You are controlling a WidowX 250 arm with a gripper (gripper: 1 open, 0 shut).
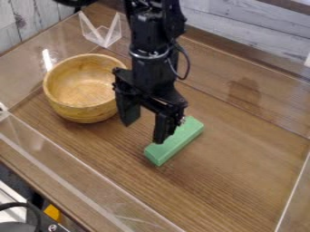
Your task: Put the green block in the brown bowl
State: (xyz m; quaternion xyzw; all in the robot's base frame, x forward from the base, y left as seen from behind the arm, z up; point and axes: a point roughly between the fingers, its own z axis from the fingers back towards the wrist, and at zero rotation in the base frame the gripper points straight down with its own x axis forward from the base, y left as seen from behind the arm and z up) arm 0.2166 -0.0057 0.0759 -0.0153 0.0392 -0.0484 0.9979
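- The fingers (145,131) are held wide open, with nothing gripped.
- The green block (175,142) is seen on the table (230,177), just beside the fingers, its long axis slanted across the view.

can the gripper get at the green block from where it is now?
Looks like yes: the open gripper hangs right by the green block, and nothing lies on top of it. The bowl sits off to the side, out of the way.
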